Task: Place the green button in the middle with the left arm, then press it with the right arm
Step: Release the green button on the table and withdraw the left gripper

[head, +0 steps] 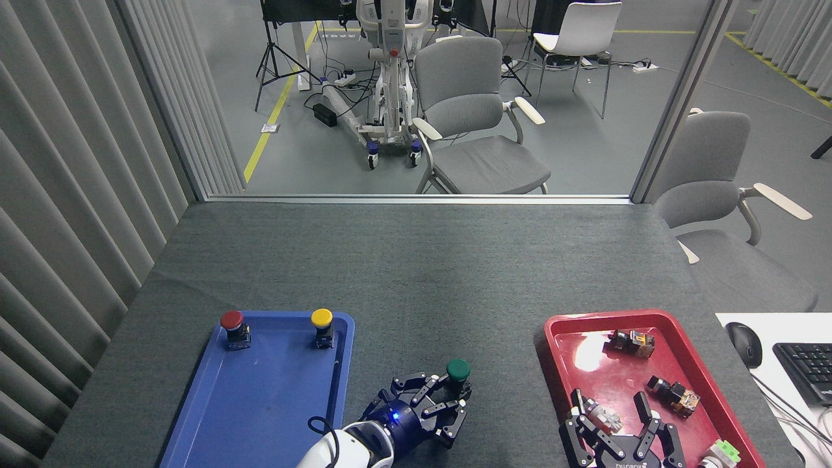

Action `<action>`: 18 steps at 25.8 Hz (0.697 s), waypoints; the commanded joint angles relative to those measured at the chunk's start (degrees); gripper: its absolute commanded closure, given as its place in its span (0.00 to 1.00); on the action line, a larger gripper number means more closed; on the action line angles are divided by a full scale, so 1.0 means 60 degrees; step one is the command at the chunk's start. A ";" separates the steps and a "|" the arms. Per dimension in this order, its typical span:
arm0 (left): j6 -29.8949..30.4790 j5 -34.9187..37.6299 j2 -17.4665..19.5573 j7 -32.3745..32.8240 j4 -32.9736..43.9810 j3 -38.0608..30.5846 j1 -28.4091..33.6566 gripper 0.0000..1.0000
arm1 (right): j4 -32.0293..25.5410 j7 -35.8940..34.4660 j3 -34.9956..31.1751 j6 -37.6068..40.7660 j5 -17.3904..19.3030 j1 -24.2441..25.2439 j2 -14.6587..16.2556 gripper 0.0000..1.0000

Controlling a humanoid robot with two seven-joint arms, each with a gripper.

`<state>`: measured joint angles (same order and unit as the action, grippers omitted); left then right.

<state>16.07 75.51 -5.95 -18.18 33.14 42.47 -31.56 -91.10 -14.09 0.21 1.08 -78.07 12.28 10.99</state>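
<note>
Three buttons: you see the green button (458, 370) clamped in your left gripper (453, 405), out on the middle (416, 286).
Left of it: red button (232, 320), yellow button (321, 318), blue tray (260, 403).
Right gripper (617, 422): fingers spread, over the red tray (708, 383).
Beyond: bare felt.

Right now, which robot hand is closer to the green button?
Left. The left gripper is closed around the green button on the grey table. The right gripper sits off to its right, over the red tray.
</note>
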 commanded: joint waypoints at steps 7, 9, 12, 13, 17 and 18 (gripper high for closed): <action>-0.0613 -0.0134 0.0450 -0.0120 0.0834 -0.0193 0.0631 0.01 | 0.0022 0.0004 0.0039 0.0070 -0.0568 -0.0041 -0.0353 0.00; -0.0628 -0.0134 0.0846 -0.0120 0.2006 -0.0295 0.1026 0.01 | 0.0022 0.0004 0.0054 0.0084 -0.0582 -0.0041 -0.0397 0.00; -0.0847 -0.0222 0.1973 -0.0120 0.4978 -0.1466 0.2681 0.01 | 0.0052 0.0004 0.0156 0.0187 -0.0787 -0.0055 -0.0484 0.00; -0.0906 -0.0222 0.2267 -0.0120 0.5712 -0.2185 0.3194 0.01 | 0.0081 -0.0011 0.0259 0.0319 -0.1022 -0.0055 -0.0528 0.01; -0.0862 -0.0060 0.2692 -0.0003 0.7807 -0.4163 0.4791 0.01 | 0.0096 -0.0055 0.0420 0.0421 -0.1461 -0.0084 -0.0719 0.05; -0.0862 -0.0016 0.2838 -0.0003 0.8114 -0.4426 0.5010 0.01 | 0.0110 -0.0055 0.0434 0.0421 -0.1476 -0.0143 -0.0734 0.05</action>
<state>10.88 74.82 8.68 -18.57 73.43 22.81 -7.49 -90.61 -14.16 2.33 3.32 -85.83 11.83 7.23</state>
